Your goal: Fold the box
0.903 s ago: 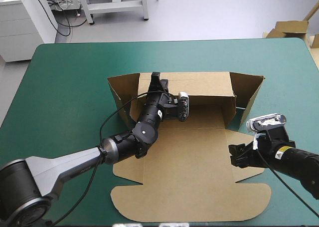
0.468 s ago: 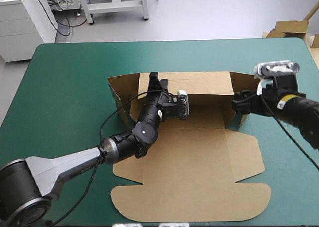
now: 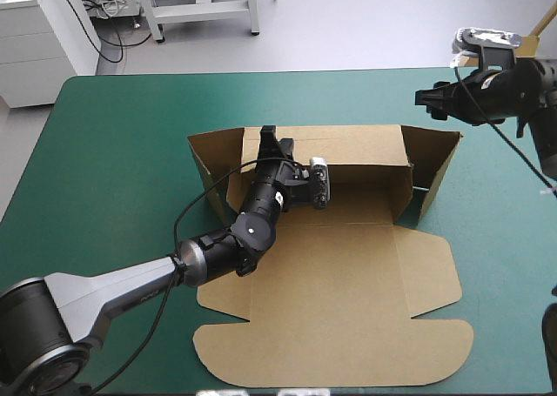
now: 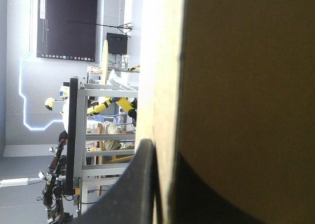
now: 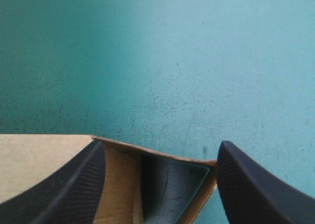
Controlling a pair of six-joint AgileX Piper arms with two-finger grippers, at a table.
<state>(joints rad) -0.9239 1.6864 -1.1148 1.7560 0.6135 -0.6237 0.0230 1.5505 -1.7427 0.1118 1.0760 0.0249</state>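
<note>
Box (image 3: 348, 274) mid-tabletop (image 3: 122, 152), part folded: back wall up along far side, side flaps up at both far corners, lid flat toward near edge.

Left tool (image 3: 271, 137) at top edge of back wall, nr its left end, clamped on the board. From high, tips mostly lost behind own wrist & wall edge, so grip read from left wrist view. There, box (image 4: 246, 86) filling over half the view, turned on its side. One black finger (image 4: 140, 184) flat against pale edge of sheet. Second finger only a dark mass on other face of board, outline hard to make out. Contact pt itself hidden. Left arm's base cut off at near left corner of high view.

Right tool (image 3: 424, 96) held above far right part of tabletop, clear of box, touching nothing. Fingers (image 5: 64, 184) wide apart in right wrist view. Between them only teal-green tabletop (image 5: 172, 61) and, lower down, one corner of box (image 5: 44, 155) w/ a raised flap. Rest of box cut off there. Can't tell from that view alone which corner; looks like far right one by high view. Right arm cut off at high view's right edge.

More board (image 3: 509, 48) beyond far right corner, off the tabletop, partly cut off.
</note>
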